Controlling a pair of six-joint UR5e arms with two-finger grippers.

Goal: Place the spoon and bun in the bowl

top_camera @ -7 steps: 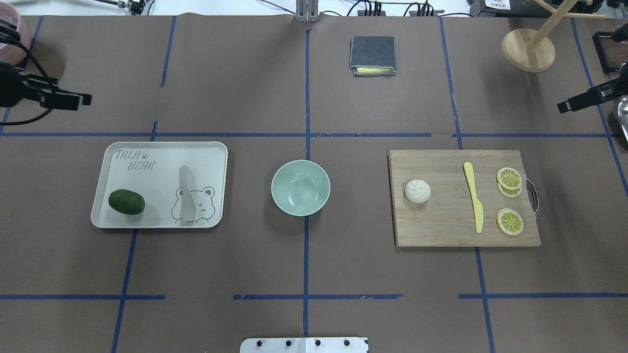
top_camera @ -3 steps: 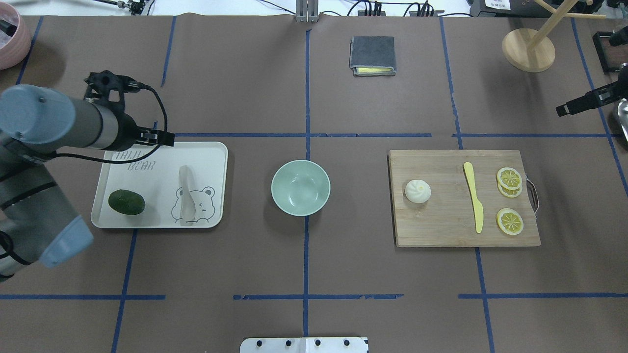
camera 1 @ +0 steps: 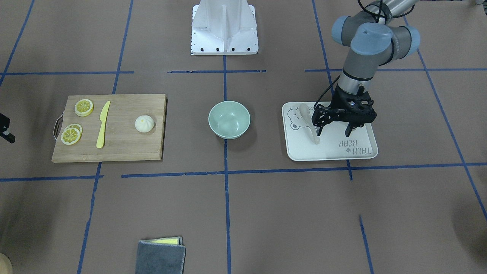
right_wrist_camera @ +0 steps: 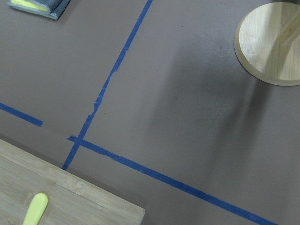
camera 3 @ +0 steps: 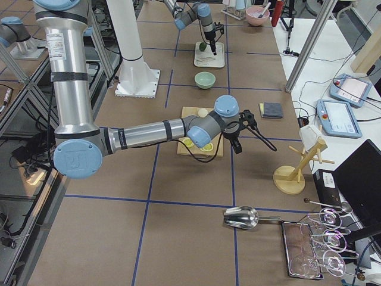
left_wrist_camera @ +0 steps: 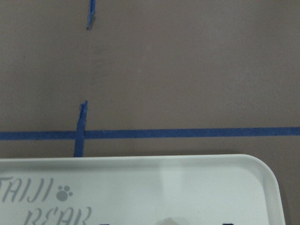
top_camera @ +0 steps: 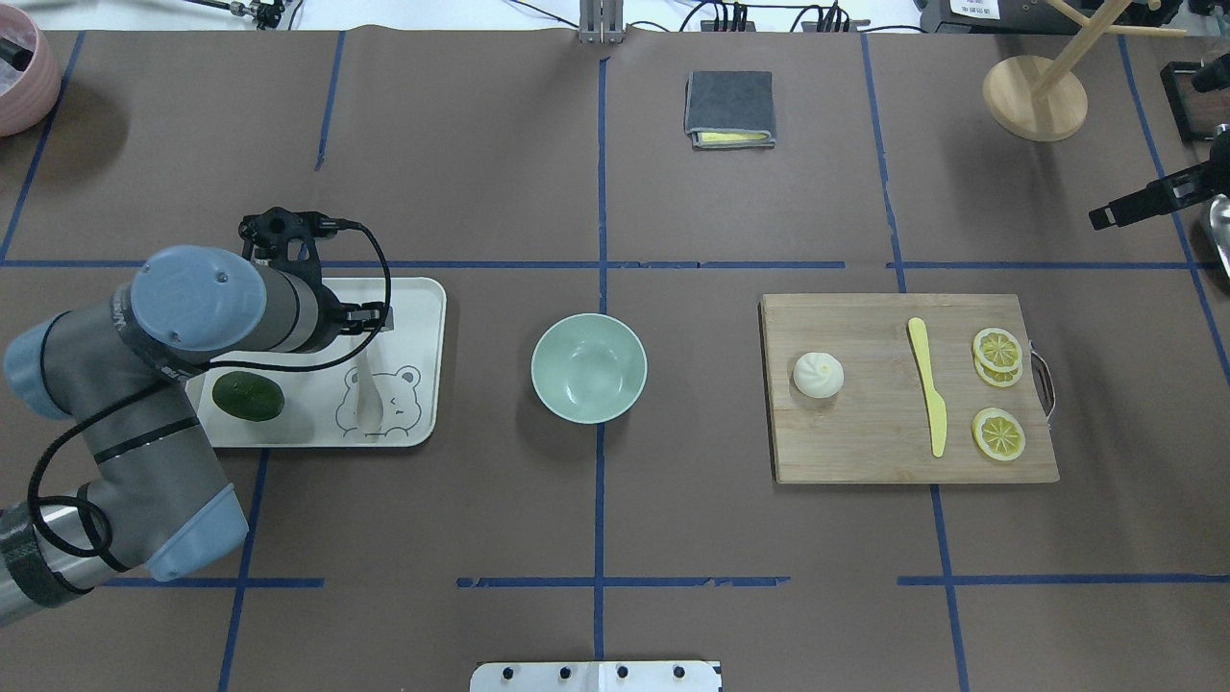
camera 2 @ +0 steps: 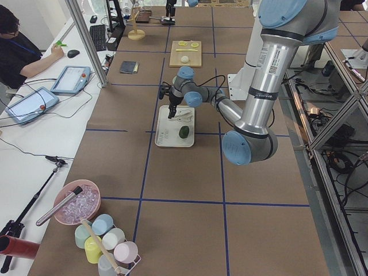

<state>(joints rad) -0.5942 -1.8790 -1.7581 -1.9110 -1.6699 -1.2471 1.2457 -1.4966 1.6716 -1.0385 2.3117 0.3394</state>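
The spoon (top_camera: 365, 404) lies flat on a white bear-print tray (top_camera: 423, 317) to the robot's left of the bowl (top_camera: 588, 368), scoop toward the robot and handle pointing away. It is well apart from the bowl. The bun (top_camera: 818, 375) sits pleats up on a bamboo cutting board (top_camera: 865, 442) on the bowl's other side, at the board end nearer the bowl and not touching it. The mint-green bowl stands upright in the middle of the counter (top_camera: 596, 500) with nothing in it. The left pincer (camera 1: 333, 131) hangs over the tray, farther from the bowl than the spoon's handle. Its jaws are spread wide, point down and grip nothing. In the front-facing view the finger nearer the bowl overlaps the handle, but whether it touches cannot be told. A dark green avocado (top_camera: 247, 396) rests on the tray beyond the spoon from the bowl, partly under the left arm. On the board, past the bun from the bowl, lie a yellow plastic knife (top_camera: 928, 384) and then lemon slices (top_camera: 998, 432). The right pincer (top_camera: 1098, 215) is far out beyond the board from the bowl and holds nothing. It shows edge-on, so how wide it stands cannot be told. A folded grey cloth (top_camera: 729, 106) lies across the counter from the bowl, away from the robot.
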